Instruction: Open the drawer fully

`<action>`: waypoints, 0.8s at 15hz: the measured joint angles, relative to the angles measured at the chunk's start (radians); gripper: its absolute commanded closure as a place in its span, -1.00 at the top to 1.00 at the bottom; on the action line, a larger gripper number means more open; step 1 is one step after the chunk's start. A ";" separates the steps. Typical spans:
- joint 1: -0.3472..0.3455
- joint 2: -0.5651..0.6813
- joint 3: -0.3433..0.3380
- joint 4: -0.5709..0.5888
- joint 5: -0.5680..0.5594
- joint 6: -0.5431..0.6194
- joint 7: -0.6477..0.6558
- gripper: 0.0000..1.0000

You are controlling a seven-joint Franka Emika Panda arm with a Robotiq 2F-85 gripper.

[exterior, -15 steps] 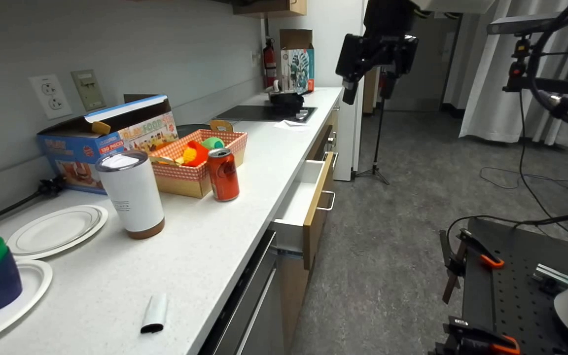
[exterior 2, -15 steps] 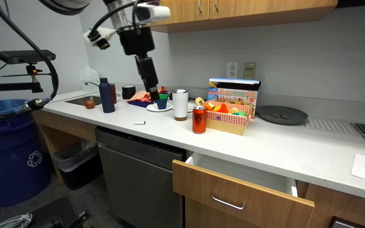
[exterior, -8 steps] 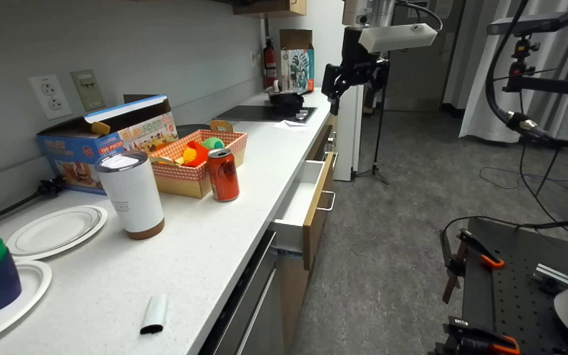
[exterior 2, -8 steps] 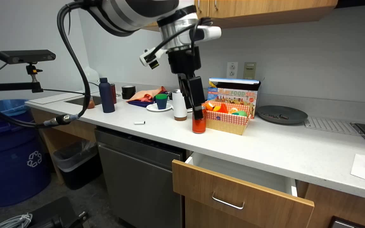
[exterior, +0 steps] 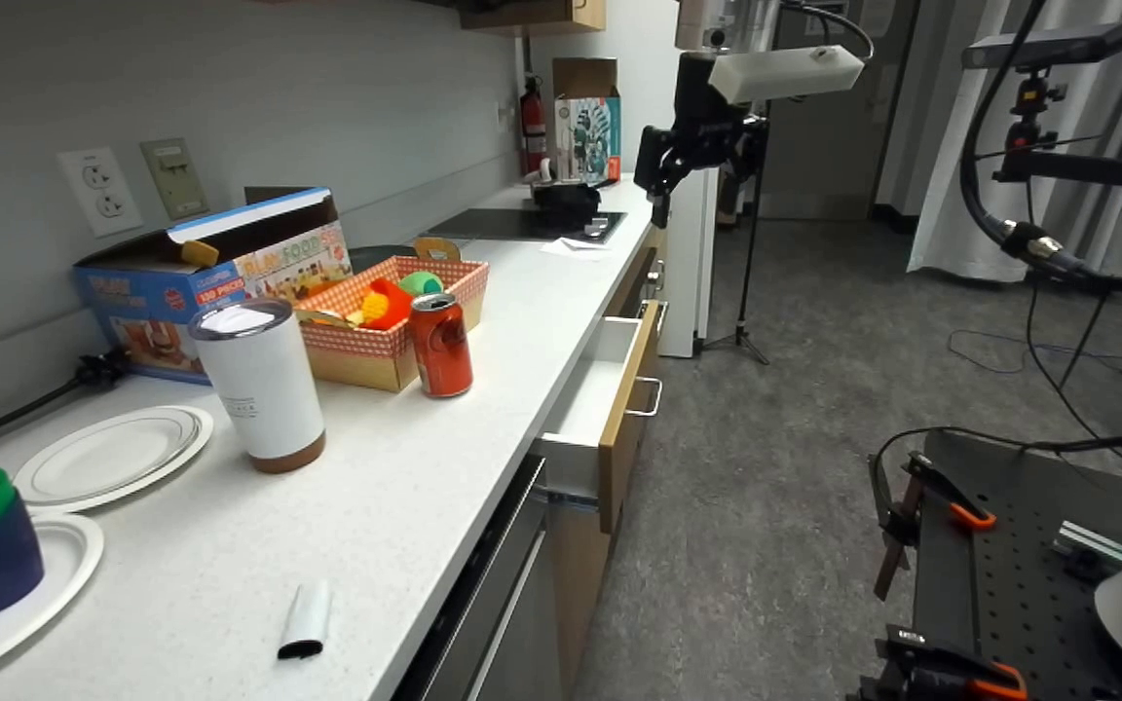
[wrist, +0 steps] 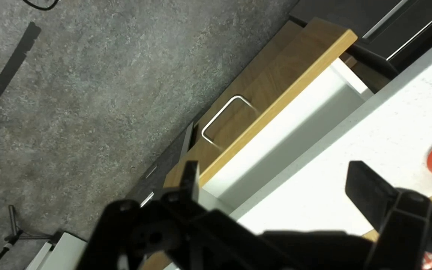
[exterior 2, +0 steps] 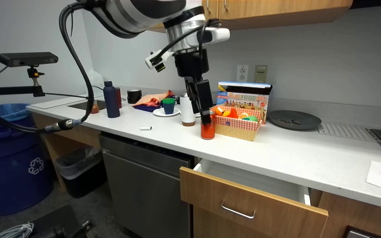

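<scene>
The drawer [exterior 2: 217, 188] stands pulled out from under the counter, its white inside showing. Its tan wood front [exterior: 624, 428] and white inside also show in the wrist view [wrist: 276, 108]. The metal bar handle [exterior 2: 237, 211] is on the front, and it also shows in the wrist view [wrist: 219, 117] with nothing touching it. My gripper [wrist: 274, 180] is open, with nothing between its fingers. It hangs above the counter and drawer, apart from both, fingers pointing down. In an exterior view the gripper [exterior 2: 203, 119] partly hides the red can.
On the white counter [exterior 2: 276, 158] stand a red can [exterior: 441, 346], a white tumbler [exterior: 259, 385], a basket of toy food [exterior 2: 238, 129] and a play food box [exterior 2: 243, 99]. A dishwasher [exterior 2: 144, 185] is beside the drawer. An upper cabinet [exterior 2: 276, 13] hangs above the counter.
One second to half a second ago, the arm swung across to a place over the counter by the can and came lower. Since then it has hardly moved. The drawer has not moved.
</scene>
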 measured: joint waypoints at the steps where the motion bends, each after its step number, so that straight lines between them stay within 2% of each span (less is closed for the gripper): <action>1: 0.000 0.008 0.000 0.000 -0.008 0.000 0.004 1.00; 6: -0.002 0.141 -0.023 0.070 -0.097 0.001 0.110 1.00; 12: 0.004 0.397 -0.113 0.284 -0.114 -0.005 0.207 1.00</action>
